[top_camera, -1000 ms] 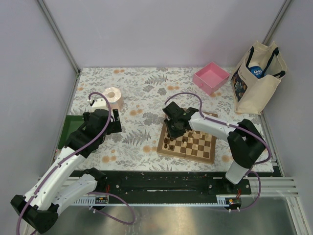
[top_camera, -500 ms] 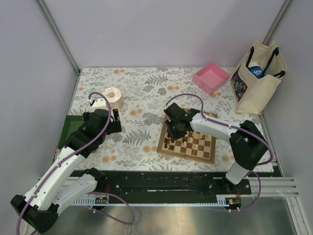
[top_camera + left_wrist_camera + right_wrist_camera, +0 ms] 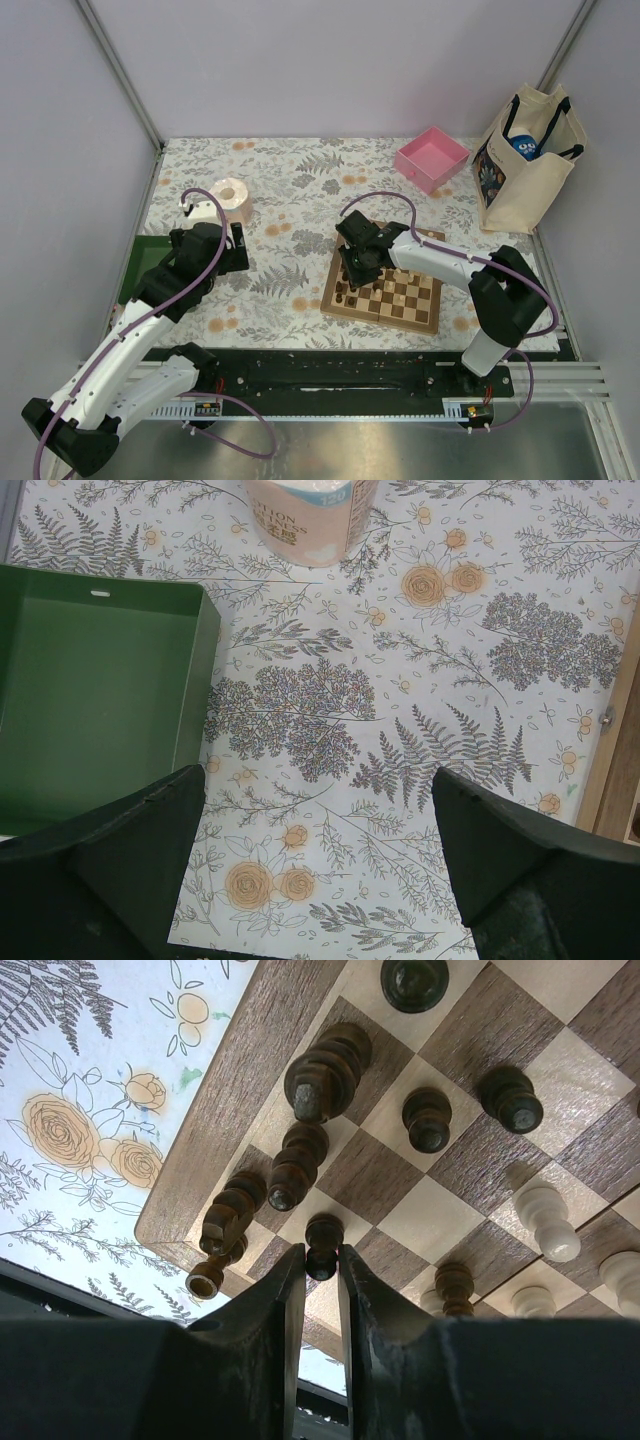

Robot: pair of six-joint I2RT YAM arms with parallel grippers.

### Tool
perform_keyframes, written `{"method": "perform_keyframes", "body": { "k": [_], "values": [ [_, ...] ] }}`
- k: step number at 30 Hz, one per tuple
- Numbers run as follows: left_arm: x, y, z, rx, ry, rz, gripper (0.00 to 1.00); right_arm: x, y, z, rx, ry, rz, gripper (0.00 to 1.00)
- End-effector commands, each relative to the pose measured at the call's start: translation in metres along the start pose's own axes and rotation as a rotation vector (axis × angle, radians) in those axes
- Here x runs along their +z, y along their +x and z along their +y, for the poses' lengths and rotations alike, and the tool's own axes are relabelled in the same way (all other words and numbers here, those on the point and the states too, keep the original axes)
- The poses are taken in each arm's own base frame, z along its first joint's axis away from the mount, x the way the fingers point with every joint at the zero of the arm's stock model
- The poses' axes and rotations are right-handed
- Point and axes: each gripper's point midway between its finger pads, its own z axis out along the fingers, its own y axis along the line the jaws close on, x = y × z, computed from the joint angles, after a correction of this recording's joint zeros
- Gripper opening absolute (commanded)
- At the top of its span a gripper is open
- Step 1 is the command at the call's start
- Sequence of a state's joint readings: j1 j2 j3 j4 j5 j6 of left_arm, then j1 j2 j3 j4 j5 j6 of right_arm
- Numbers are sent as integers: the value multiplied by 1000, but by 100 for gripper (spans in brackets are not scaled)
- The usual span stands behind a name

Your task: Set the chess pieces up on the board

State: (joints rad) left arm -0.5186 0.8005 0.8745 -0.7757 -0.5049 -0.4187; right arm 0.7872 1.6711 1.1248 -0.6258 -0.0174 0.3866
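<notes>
The board [image 3: 395, 300] lies right of centre on the floral cloth; it also shows in the right wrist view [image 3: 250, 1070]. Several dark chess pieces [image 3: 322, 1070] stand along its left edge, and pale pieces [image 3: 545, 1225] stand further in. My right gripper [image 3: 321, 1260] hangs over the board's left side [image 3: 352, 268], shut on a dark pawn [image 3: 323, 1244] that stands on a square of the second column. My left gripper [image 3: 315, 860] is open and empty above the cloth, left of the board [image 3: 232, 250].
A green tray [image 3: 90, 690] lies at the left edge. A toilet-paper roll [image 3: 232, 198] stands behind my left gripper. A pink tray [image 3: 432, 158] and a tote bag [image 3: 528, 160] stand at the back right.
My right gripper has shifted slightly toward the near right over the board's left side. The left arm has not moved.
</notes>
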Motion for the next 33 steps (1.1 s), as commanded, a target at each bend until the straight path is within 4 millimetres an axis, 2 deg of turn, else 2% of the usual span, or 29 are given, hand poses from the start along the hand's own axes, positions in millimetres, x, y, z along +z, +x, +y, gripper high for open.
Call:
{"method": "perform_keyframes", "body": {
  "k": [1, 12, 15, 20, 27, 33],
  "values": [
    [1, -1, -1, -6, 7, -5, 99, -11, -5, -1, 9, -3, -29, 29],
    [1, -1, -1, -8, 7, -6, 99, -11, -7, 3, 1, -19, -22, 35],
    [1, -1, -1, -7, 9, -5, 99, -17, -10, 6, -7, -27, -32, 36],
    [1, -2, -1, -8, 10, -8, 99, -40, -22, 9, -11, -44, -93, 38],
    [0, -2, -2, -10, 12, -10, 99, -58, -25, 27, -11, -100, -135, 39],
    [-1, -2, -2, -12, 14, -10, 99, -52, -16, 49, -23, -133, -105, 39]
  ]
}}
